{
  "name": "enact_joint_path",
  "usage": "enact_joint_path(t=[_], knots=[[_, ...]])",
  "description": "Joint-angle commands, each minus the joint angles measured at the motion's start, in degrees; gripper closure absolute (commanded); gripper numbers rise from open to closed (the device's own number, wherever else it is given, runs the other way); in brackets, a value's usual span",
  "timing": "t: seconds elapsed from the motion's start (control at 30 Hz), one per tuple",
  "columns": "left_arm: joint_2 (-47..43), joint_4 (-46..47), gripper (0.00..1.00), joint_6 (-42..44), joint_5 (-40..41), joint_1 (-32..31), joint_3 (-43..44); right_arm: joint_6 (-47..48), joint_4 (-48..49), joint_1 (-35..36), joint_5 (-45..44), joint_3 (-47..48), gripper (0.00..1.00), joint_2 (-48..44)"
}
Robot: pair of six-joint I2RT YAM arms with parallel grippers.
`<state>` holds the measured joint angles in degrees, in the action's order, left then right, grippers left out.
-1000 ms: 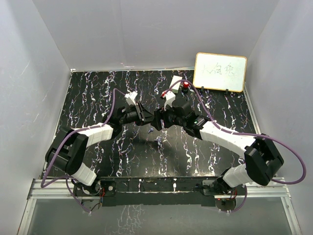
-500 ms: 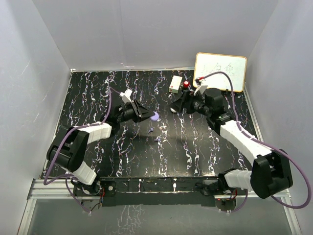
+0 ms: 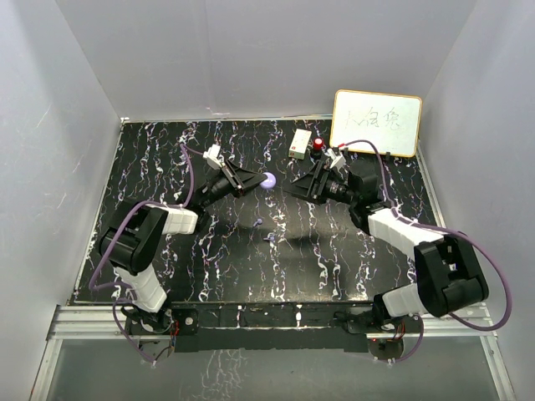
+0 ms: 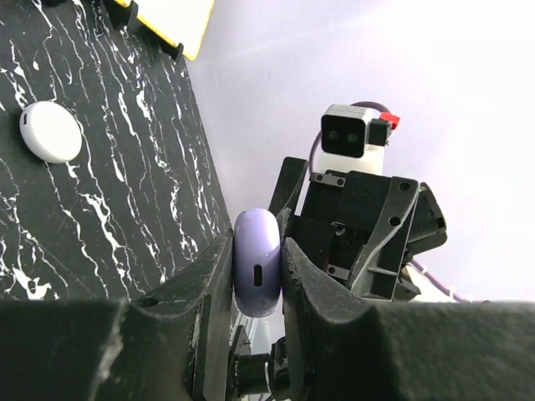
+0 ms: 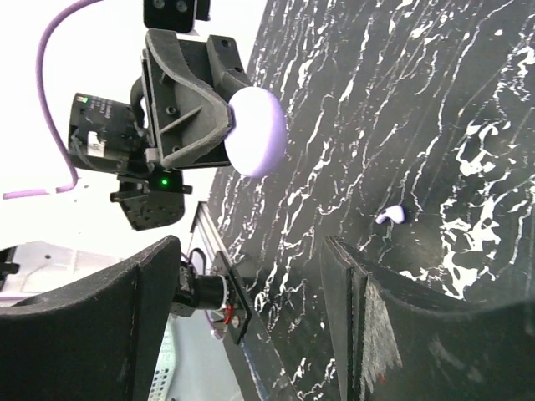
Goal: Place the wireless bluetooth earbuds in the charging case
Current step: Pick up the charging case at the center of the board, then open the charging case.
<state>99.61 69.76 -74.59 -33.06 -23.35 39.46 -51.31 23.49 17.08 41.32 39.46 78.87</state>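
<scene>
From my seat the biggest thing in view is the black, white-veined table, walled in by plain pale panels. Both arms reach out over its far half and face each other: the left arm angles in from the left, the right arm from the right.

At the far right corner a whiteboard in a yellowish frame stands propped up. It carries a few handwritten strokes, but I can't read them. Just left of it sits a small pale box with a red-topped item beside it. My left wrist camera also picks up a white round puck lying flat on the table near the board's edge.

The left gripper is clenched on the charging case, a round lilac puck held on edge above the table. On its rim I see a small dark slot, with no lettering I can make out. The right gripper faces the case from just beside it, jaws spread with nothing between them.

The earbuds lie on the table near each other, below the two grippers and apart from the case. The second lies slightly nearer the arm bases.
</scene>
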Motion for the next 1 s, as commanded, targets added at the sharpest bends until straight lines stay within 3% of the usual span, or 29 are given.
enact_joint_path(t=[0.0,0.27,0.97], knots=[[0.26,10.13,1.0,-2.93,2.01,-1.38,-0.07,-9.48,14.52,0.05,2.42,-1.44,0.36,1.66],[0.41,10.15,1.0,-3.43,4.37,-4.98,0.87,-17.31,26.05,0.05,2.9,-3.65,0.4,5.17],[-0.13,11.93,1.0,-5.62,6.81,-6.49,0.44,-18.94,29.34,0.0,2.18,-4.54,0.54,7.11]])
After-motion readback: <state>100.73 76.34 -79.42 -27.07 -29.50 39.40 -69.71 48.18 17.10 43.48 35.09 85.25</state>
